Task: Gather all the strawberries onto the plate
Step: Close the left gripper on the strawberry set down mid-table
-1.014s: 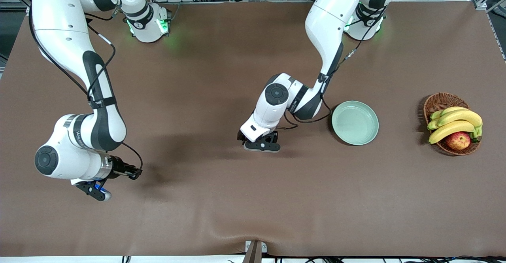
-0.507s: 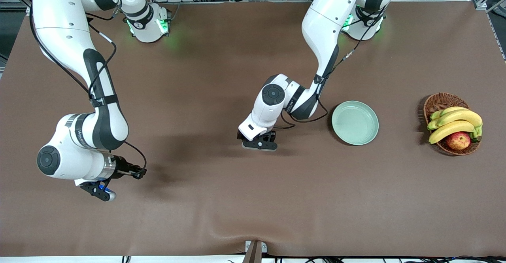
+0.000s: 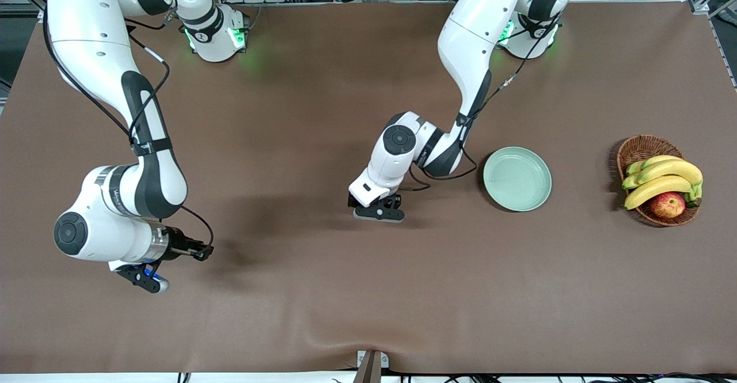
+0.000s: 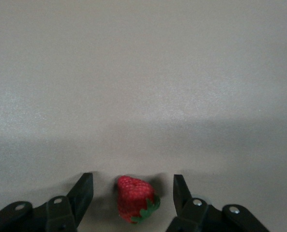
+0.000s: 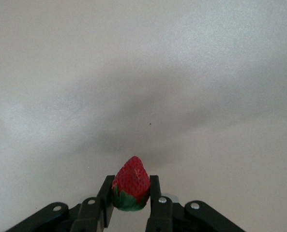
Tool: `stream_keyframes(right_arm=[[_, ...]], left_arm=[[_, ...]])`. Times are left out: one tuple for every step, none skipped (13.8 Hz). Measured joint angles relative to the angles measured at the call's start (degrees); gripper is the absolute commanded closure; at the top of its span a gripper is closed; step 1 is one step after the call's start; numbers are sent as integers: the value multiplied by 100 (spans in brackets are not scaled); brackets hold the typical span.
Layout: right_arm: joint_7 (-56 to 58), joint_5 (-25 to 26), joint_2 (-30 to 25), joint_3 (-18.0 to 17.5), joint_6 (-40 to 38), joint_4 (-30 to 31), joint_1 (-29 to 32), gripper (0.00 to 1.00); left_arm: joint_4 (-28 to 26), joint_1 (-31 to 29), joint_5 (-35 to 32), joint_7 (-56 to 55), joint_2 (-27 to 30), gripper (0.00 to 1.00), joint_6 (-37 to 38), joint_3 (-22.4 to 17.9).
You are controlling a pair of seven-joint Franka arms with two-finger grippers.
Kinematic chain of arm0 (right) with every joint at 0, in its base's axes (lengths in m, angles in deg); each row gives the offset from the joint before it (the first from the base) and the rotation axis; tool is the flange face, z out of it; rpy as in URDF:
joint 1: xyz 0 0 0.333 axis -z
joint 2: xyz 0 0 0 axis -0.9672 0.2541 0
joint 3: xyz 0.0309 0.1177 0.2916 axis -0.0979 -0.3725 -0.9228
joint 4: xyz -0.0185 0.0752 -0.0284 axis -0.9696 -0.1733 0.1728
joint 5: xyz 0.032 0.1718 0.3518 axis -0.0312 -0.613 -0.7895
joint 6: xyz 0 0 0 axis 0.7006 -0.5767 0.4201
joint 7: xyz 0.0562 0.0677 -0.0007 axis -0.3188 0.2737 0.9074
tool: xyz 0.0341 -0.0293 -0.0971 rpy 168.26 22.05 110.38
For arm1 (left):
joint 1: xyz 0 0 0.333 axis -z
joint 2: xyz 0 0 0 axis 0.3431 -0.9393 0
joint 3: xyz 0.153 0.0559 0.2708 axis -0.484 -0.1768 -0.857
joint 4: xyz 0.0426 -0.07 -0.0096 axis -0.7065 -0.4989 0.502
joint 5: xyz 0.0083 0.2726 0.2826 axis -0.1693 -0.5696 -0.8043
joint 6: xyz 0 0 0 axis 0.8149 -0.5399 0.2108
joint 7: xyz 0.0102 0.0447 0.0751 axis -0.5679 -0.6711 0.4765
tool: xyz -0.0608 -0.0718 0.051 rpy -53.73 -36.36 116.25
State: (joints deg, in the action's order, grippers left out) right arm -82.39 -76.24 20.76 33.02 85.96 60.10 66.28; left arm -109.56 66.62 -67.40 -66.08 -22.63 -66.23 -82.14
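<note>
One strawberry (image 4: 136,199) lies on the brown table between the fingers of my left gripper (image 4: 132,183), which is open with a gap on each side of the berry. In the front view the left gripper (image 3: 378,212) is low over the table's middle, beside the empty mint-green plate (image 3: 517,178), and it hides that berry. My right gripper (image 5: 130,180) is shut on a second strawberry (image 5: 131,184), tip pointing away from the wrist. The right gripper (image 3: 144,278) hangs over the table toward the right arm's end.
A brown wicker basket (image 3: 644,144) with bananas (image 3: 662,177) and a red-yellow apple (image 3: 668,205) stands toward the left arm's end of the table, past the plate. The brown cloth has a slight ridge at the front edge.
The left gripper's fingers have narrowed around the strawberry on the table, and that arm has shifted slightly. The right arm rose a little with its berry, then held still.
</note>
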Motion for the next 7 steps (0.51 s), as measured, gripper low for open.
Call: stream_keyframes(right_arm=[[0, 0, 0, 0, 0, 0, 0, 93], [1, 0, 0, 0, 0, 0, 0, 93], [1, 0, 0, 0, 0, 0, 0, 93], [1, 0, 0, -1, 0, 0, 0, 93], [1, 0, 0, -2, 0, 0, 0, 93], [1, 0, 0, -2, 0, 0, 0, 93], [1, 0, 0, -3, 0, 0, 0, 93]], left_arm=[[22, 0, 0, 0, 0, 34, -1, 0], [46, 1, 0, 0, 0, 39, -2, 0], [70, 2, 0, 0, 1, 41, -3, 0], [83, 5, 0, 0, 1, 41, -3, 0], [84, 12, 0, 0, 0, 41, -3, 0], [84, 18, 0, 0, 0, 41, -3, 1], [84, 26, 0, 0, 0, 41, -3, 1]])
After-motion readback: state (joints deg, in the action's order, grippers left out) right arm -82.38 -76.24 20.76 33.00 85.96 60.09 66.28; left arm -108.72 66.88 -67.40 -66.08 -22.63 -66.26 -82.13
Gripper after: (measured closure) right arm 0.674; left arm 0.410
